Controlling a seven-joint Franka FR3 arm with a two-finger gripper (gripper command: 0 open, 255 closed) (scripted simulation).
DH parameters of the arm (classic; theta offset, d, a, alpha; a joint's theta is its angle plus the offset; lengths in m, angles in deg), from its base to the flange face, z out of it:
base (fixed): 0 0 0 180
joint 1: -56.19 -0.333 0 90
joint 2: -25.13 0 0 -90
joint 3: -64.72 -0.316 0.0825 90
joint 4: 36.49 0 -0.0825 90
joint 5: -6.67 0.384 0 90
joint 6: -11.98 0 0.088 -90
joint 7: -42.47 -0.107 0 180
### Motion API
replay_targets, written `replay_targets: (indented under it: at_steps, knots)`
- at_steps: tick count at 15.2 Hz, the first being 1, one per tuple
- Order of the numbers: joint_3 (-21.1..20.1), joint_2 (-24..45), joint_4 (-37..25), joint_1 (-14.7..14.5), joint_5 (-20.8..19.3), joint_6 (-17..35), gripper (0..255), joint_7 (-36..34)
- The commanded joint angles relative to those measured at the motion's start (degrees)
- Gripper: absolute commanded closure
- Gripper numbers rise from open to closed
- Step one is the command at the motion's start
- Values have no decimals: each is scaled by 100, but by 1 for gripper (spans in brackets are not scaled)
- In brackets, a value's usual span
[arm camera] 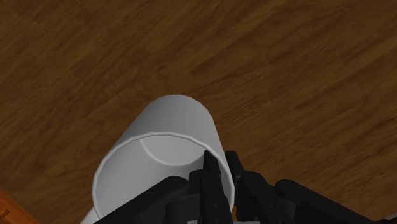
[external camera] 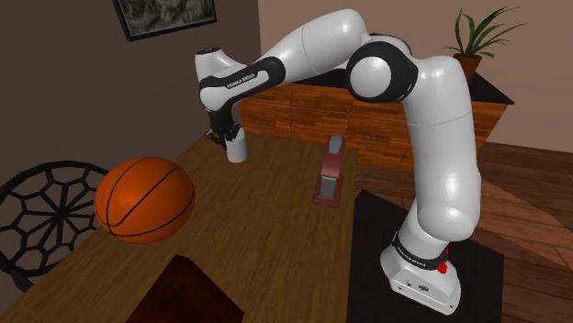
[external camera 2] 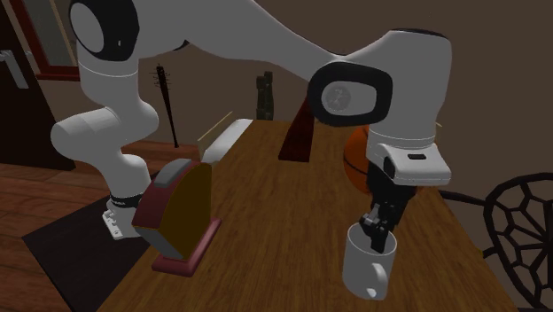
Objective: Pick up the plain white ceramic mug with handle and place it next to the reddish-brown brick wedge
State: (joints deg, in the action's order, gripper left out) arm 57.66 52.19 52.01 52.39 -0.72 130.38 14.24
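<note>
Mug (external camera 2: 365, 270) pinched at rim by gripper (external camera 2: 378, 236), near table (external camera 2: 284, 213) end, well apart from wedge (external camera 2: 182, 211) at other end. Carry step reckoned underway; next, mug to be carried over, set just beside wedge.

1. A brown wall (external camera: 92, 83) is seen behind the wooden surface (external camera: 266, 239), and a framed picture (external camera: 165, 16) is hung on it.
2. A wooden sideboard (external camera: 308, 108) is set along a lighter wall (external camera: 413, 23), with a potted plant (external camera: 473, 41) placed on its dark top.
3. The floor (external camera: 537, 183) is laid in wood planks, and a dark rug (external camera: 367, 229) is spread on it beside the surface.
4. A black lattice-backed chair (external camera: 41, 216) is stood at the surface's edge.
</note>
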Motion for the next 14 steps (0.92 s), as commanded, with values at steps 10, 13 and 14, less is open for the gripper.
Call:
replay_targets:
  at_steps: [10, 13, 14]
  knots:
    - [-23, -191, -558, -4, 53, -746, 255, 71]
    - [-27, -219, -746, -9, 64, -962, 255, 88]
    - [-29, -225, -813, -11, 67, -1036, 255, 94]
